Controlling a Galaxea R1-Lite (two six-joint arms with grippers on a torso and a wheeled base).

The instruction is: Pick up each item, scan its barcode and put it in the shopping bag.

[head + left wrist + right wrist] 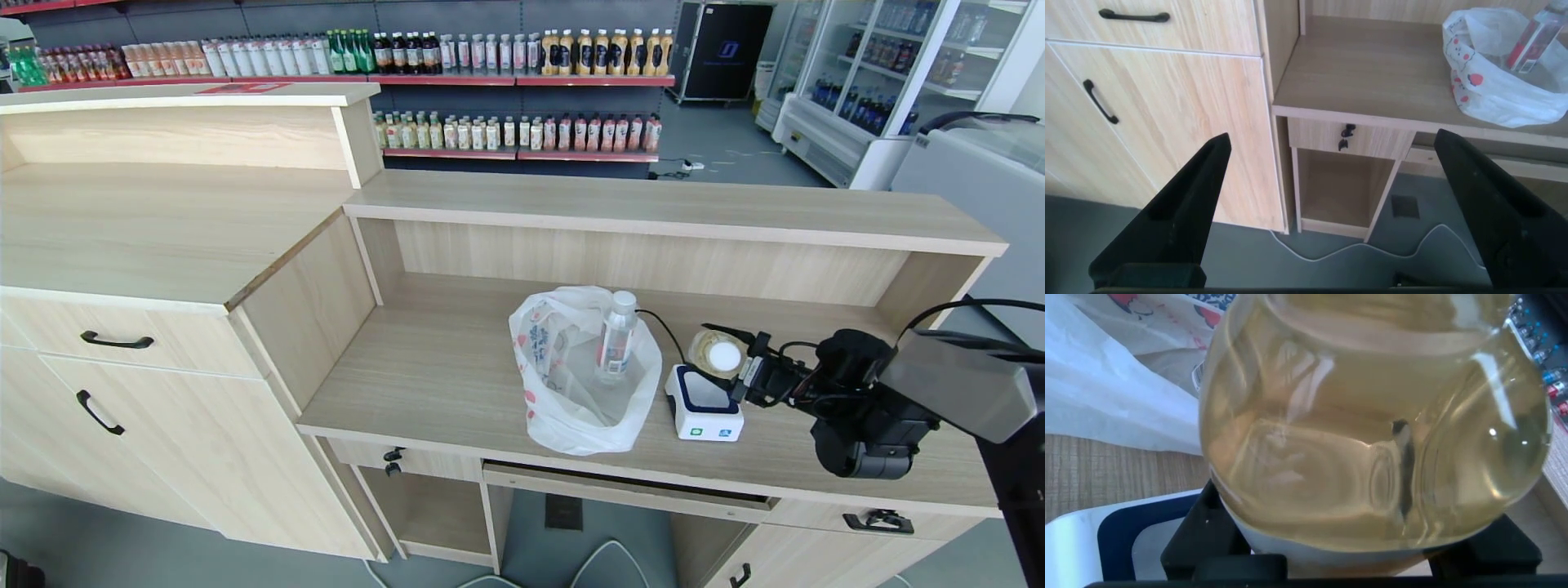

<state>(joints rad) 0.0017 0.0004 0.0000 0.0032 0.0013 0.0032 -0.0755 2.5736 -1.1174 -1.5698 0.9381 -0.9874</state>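
A white plastic shopping bag [571,400] stands open on the wooden desk, with a clear water bottle [616,336] upright inside it. Just right of the bag sits the white and blue scanner [704,404]. My right gripper [739,369] is shut on a bottle of yellowish drink [723,357] with a white cap, held cap up just above and behind the scanner. In the right wrist view this bottle [1372,433] hangs over the scanner [1118,547], close to the bag [1110,384]. My left gripper [1331,220] is open and low, in front of the cabinet left of the bag [1498,77].
A raised shelf [669,214] runs along the back of the desk. A taller counter [155,229] with black-handled drawers [116,341] stands to the left. The scanner's cable [663,327] runs behind the bag. Bare desk [424,367] lies left of the bag.
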